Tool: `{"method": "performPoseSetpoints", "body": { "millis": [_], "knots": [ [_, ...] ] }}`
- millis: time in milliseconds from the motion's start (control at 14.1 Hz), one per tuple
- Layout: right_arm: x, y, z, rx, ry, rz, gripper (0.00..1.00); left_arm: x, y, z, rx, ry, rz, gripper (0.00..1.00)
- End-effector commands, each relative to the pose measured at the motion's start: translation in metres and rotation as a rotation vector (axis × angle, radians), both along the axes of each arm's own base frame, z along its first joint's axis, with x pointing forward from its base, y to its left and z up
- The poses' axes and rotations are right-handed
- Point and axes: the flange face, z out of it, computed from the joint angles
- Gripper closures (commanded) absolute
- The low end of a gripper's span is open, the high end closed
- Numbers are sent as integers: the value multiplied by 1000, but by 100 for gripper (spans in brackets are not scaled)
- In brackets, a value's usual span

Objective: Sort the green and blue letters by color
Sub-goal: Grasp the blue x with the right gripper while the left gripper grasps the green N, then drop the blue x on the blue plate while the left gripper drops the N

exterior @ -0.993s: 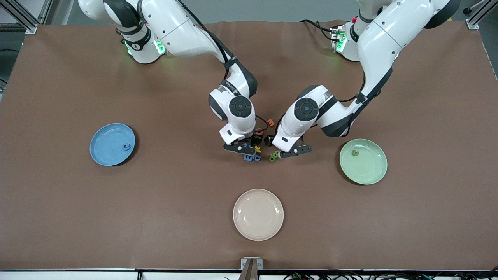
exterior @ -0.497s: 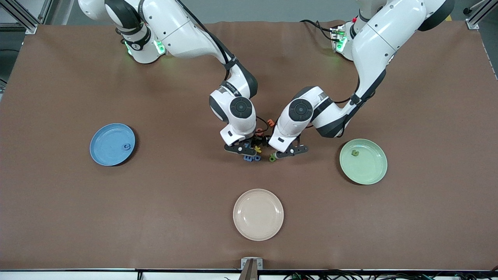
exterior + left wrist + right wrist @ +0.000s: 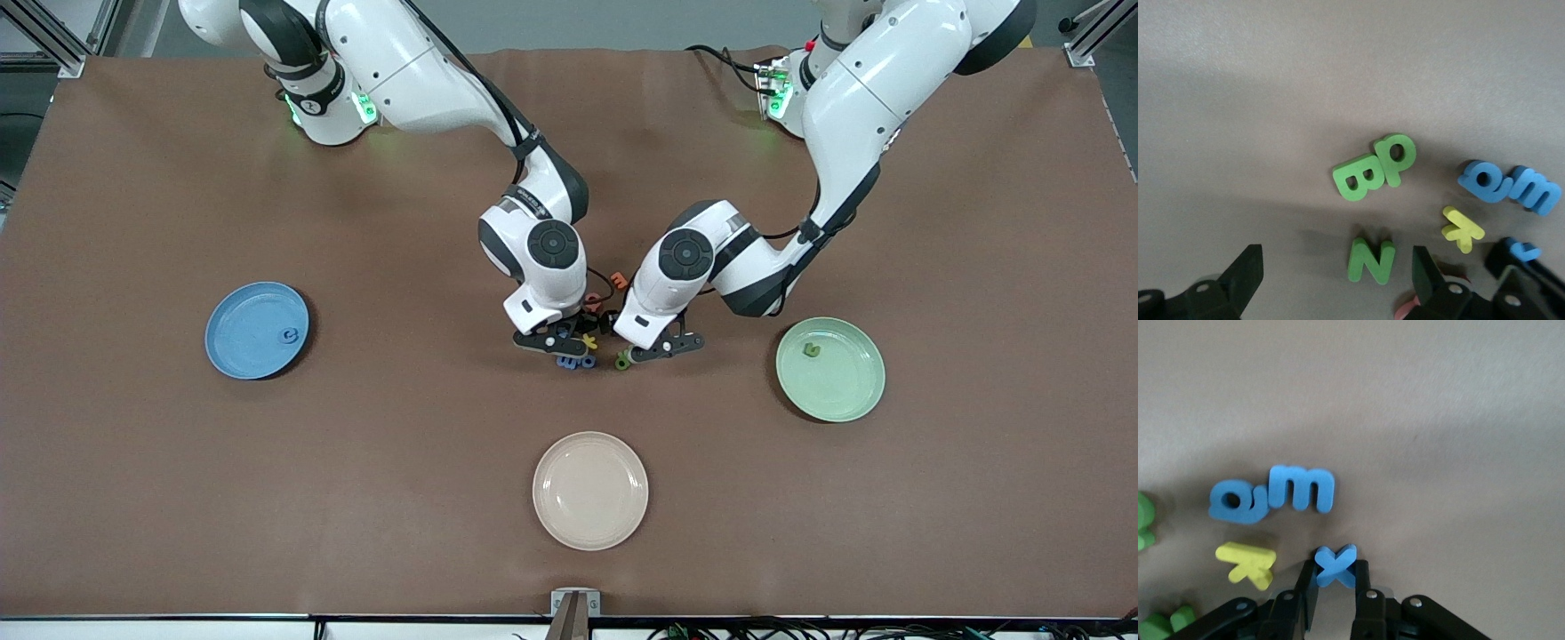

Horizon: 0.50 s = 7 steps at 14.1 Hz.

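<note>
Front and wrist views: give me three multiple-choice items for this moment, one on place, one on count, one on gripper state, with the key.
1. Where does the loose pile of letters lie?
A. on the pink plate
B. on the table between the two grippers
C. on the blue plate

2. How many green letters lie together in the left wrist view?
A. one
B. three
C. five

3. What is the right gripper doing?
A. shut on the blue letter x
B. open over the green plate
C. shut on a yellow letter

Key: B, the pile sits on the table; B, B, p, N; A, right gripper pinches the blue letter x.
</note>
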Motion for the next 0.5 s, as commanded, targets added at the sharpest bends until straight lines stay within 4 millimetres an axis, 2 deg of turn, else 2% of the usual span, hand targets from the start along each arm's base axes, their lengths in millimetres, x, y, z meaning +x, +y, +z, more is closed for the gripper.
{"method": "performPoseSetpoints", "body": {
  "millis": [0,213,426],
  "knots": [
    [26,-31,15,-29,27,86,100,0,-5,-8,9,-11,3,1],
    [50,-89,54,-66,103,231,100,-3,-9,-9,1,-16,-4,1],
    [61,-182,93,-47,128,372,100,-11,-16,-13,2,-9,-19,1]
  ]
}}
